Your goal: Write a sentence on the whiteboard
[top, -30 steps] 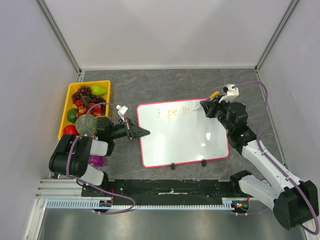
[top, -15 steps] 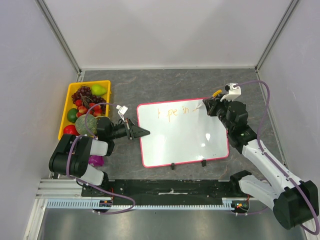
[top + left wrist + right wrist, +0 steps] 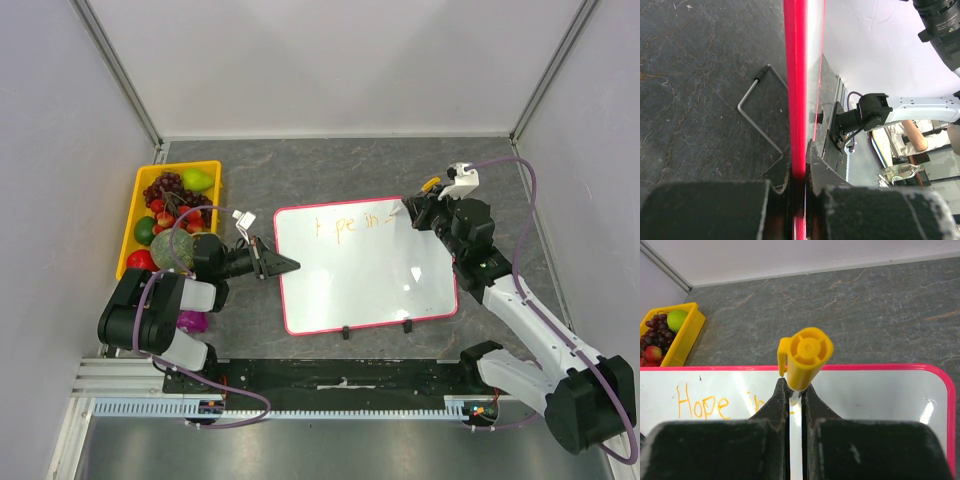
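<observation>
Right claw, clamped on the yellow-capped marker, nudged toward the far edge of the whiteboard mid bench, just past the orange sentence "Hope in"; left claw clamped on the board's left edge.

whiteboard, glossy white, rounded corners, thin pink-red frame, propped upright, slightly skewed, two small black feet on near long edge, sentence unfinished, thin orange handwriting near far edge, reads "Hope in"
</observation>
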You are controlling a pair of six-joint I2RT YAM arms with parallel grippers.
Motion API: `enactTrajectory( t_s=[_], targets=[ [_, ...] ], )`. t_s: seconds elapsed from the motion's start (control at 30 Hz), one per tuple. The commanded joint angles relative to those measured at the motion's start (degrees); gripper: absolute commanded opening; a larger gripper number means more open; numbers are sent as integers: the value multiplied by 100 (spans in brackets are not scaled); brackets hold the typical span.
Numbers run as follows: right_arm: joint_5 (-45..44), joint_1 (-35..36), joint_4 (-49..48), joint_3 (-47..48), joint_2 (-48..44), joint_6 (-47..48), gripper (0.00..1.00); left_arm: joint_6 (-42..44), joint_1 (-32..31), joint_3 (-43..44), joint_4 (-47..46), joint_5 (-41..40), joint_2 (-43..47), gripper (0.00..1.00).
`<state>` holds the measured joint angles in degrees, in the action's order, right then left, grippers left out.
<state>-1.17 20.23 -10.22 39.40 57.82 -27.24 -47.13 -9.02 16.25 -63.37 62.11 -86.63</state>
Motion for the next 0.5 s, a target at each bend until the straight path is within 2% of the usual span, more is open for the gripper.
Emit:
enactTrajectory(
  t_s=[0.0,0.47],
  targets=[
    [99,-10,116,-99,1,53,0,925,-12,18,220,-410,-73,2],
    [152,-19,424,-442,-271,123,0,925,-13,18,220,-410,-73,2]
  ],
)
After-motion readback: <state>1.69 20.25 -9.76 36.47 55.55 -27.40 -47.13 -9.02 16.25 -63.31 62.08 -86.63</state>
